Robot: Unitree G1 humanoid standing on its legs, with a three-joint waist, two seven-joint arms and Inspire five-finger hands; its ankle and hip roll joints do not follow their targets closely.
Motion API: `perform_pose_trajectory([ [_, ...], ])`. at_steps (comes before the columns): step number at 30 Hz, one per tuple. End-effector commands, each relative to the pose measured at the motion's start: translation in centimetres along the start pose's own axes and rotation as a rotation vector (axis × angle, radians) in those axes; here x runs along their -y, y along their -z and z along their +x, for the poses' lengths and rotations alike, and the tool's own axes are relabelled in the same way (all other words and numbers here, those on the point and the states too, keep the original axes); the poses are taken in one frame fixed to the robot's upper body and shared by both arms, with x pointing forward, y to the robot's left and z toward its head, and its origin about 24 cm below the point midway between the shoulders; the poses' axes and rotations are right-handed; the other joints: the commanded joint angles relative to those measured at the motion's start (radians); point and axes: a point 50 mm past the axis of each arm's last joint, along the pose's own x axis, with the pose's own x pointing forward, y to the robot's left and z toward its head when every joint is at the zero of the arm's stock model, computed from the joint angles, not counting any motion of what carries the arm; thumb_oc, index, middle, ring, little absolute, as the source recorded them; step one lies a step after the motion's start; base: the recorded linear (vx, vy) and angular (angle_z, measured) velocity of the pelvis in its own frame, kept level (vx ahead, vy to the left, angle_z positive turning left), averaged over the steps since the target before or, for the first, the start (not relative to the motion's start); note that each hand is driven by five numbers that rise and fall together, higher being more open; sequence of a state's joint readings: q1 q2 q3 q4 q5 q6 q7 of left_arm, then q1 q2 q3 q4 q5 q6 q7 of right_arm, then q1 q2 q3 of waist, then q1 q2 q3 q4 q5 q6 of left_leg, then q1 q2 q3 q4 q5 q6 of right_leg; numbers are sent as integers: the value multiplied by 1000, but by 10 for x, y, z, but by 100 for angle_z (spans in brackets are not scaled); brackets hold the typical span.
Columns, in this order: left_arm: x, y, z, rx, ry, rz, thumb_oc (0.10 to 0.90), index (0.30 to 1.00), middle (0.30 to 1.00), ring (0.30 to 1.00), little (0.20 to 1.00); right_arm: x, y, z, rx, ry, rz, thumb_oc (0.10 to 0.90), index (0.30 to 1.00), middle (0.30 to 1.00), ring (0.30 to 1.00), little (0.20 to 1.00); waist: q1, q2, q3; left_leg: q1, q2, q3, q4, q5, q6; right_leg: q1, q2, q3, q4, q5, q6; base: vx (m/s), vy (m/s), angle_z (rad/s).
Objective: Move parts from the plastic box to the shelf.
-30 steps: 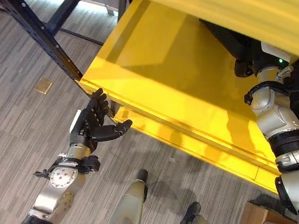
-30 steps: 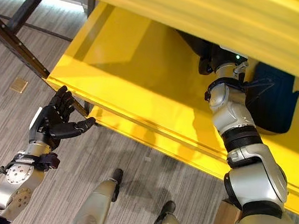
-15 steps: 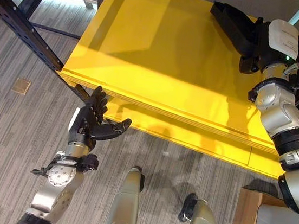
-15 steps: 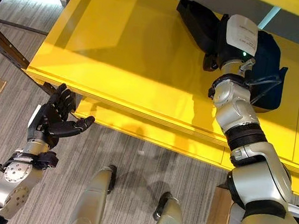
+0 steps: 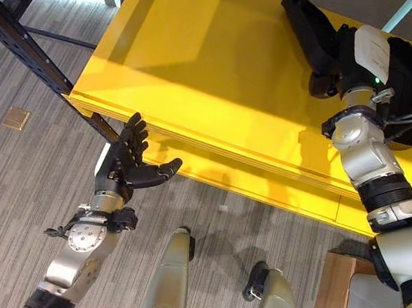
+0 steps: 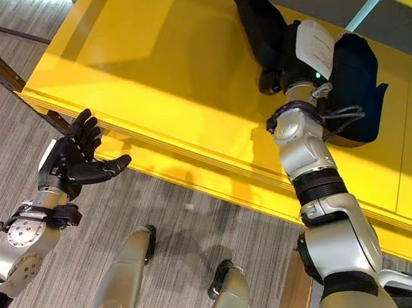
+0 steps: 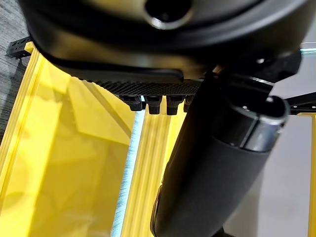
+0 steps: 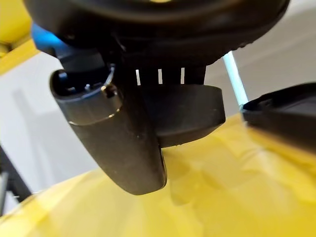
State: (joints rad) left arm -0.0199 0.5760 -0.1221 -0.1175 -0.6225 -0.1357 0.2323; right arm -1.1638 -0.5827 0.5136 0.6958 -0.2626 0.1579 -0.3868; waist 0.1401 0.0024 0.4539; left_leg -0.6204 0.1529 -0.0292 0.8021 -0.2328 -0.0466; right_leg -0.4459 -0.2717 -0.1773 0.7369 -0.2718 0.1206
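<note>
A black part (image 6: 260, 31) is held against the yellow shelf (image 5: 202, 63) by the right hand (image 6: 278, 58), whose fingers are curled round it, as the right wrist view (image 8: 182, 113) also suggests. A second dark part (image 6: 357, 82) is seen lying on the shelf just beside that hand, on its outer side, so one delivery at least appears done. The part in hand is judged not yet released. The left hand (image 5: 125, 167) is held spread and empty below the shelf's front edge. The plastic box's remaining contents cannot be judged.
</note>
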Motion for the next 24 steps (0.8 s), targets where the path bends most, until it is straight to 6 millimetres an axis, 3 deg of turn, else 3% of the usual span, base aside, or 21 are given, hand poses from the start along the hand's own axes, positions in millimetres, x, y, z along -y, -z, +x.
perform_pose_trajectory([
  [1,10,-39,4,206,65,17,900,1000,1000,1000,1000,58,-47,20,161,286,122,400,300,300,300,300,14,-17,-106,24,62,-48,21,-31,-11,56,6,23,5,-32,-26,33,-14,8],
  [9,11,-36,3,194,47,26,900,1000,1000,1000,1000,29,-48,4,138,237,260,400,300,300,300,300,24,-20,-97,18,50,-65,17,-32,-11,73,0,2,11,-42,-29,32,-18,9],
  [24,13,-35,2,195,17,36,900,1000,1000,1000,1000,6,-34,-21,87,224,352,400,300,300,300,300,6,-6,-75,10,54,-67,28,-35,-13,56,-1,5,40,-56,-35,2,-2,0],
])
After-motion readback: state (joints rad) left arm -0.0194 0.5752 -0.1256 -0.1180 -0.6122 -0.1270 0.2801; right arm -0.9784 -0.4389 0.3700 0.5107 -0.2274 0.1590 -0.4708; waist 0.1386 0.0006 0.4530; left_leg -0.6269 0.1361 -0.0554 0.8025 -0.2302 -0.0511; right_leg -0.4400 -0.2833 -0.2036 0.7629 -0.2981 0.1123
